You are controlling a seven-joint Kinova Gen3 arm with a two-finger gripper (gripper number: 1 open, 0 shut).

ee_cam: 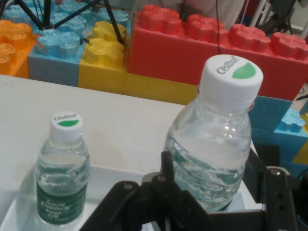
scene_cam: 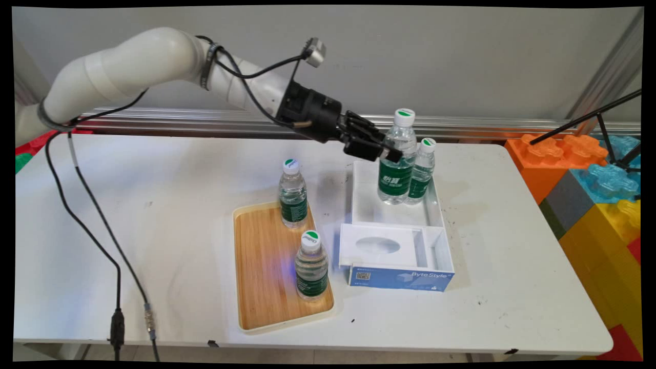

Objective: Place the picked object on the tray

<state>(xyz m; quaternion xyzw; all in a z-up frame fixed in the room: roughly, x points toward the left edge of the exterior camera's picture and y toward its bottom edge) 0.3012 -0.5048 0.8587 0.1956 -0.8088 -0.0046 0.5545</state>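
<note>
1. Gripper [scene_cam: 392,152] [ee_cam: 211,163]: comes in from 10 o'clock, low over the far end of the white box [scene_cam: 366,205]. Jaws sit against both sides of the tall bottle [scene_cam: 397,169] [ee_cam: 216,144] at shoulder height and look clamped on it.
2. Tall bottle: upright, white cap w/ green mark, green label, in the box's far compartment. Can't tell whether its base rests on the box floor or hangs just clear.
3. Small bottle [scene_cam: 423,174] [ee_cam: 62,178]: upright, same compartment, just beside the tall one at its 3 o'clock; touching or not, can't tell.
4. Box: near section holds a white insert w/ an oval cut-out; blue printed front faces 6 o'clock.
5. Wooden tray [scene_cam: 261,266]: just beside the box at 9 o'clock, w/ two more bottles upright on it, far tray bottle [scene_cam: 293,197] at 12 and near tray bottle [scene_cam: 311,269] at 4, well apart.
6. Toy blocks [scene_cam: 589,179] [ee_cam: 192,48]: stacked off the table [scene_cam: 154,205] at 3 o'clock.
</note>
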